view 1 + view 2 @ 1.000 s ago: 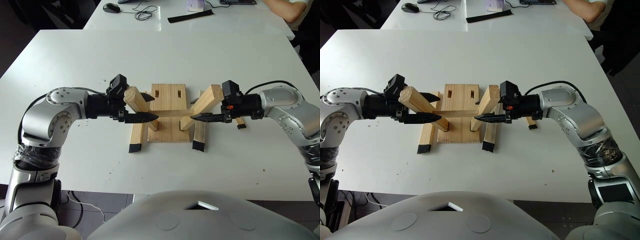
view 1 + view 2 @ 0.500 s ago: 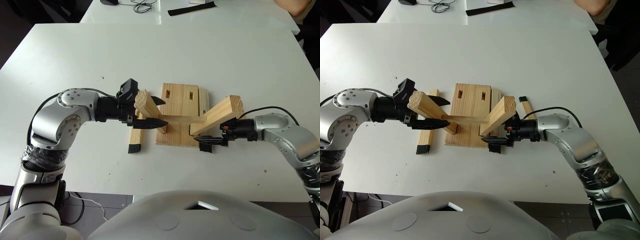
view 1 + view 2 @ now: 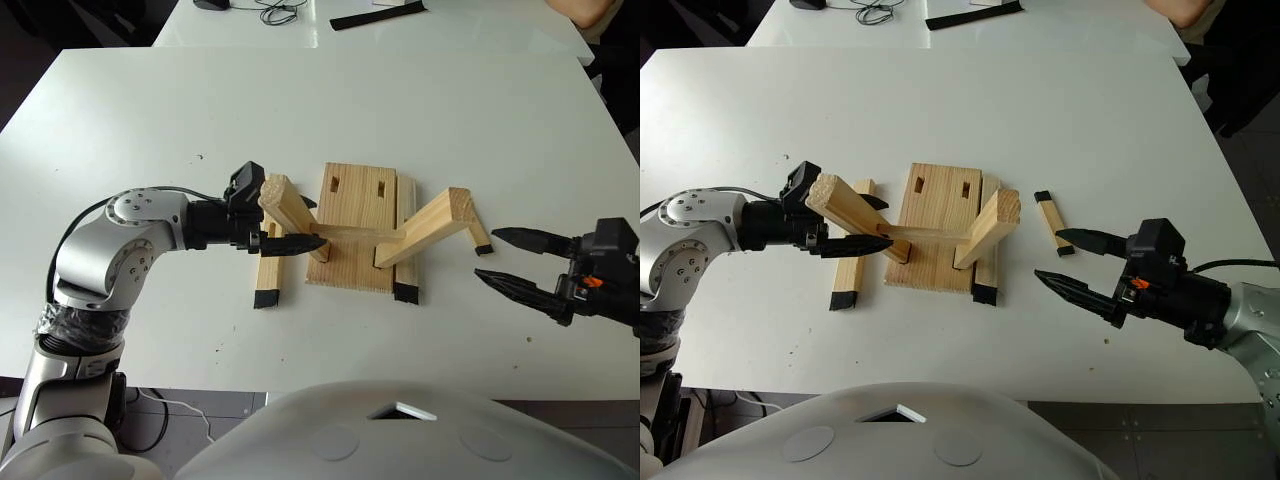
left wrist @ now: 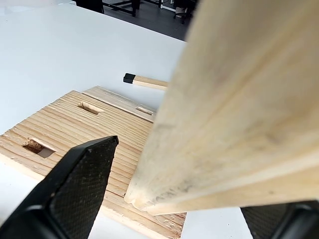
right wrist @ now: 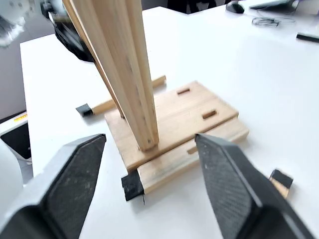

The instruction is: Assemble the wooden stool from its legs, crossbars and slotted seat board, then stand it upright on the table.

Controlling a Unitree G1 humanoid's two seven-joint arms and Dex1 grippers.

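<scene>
Stool leg-and-crossbar frame [image 3: 360, 233] leans on slotted seat board [image 3: 357, 197], mid-bench [image 3: 150, 120]. My left claw [image 3: 312, 222] clenched on its left leg [image 3: 283, 203], steadying it; joint perhaps unseated. My right claw [image 3: 488, 255] spread wide, empty, well apart.

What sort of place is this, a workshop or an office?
Probably an office or a lab rather than a workshop: a computer mouse and loose cables lie on the far desk, and the seat board lies on a plain white near desk.
</scene>
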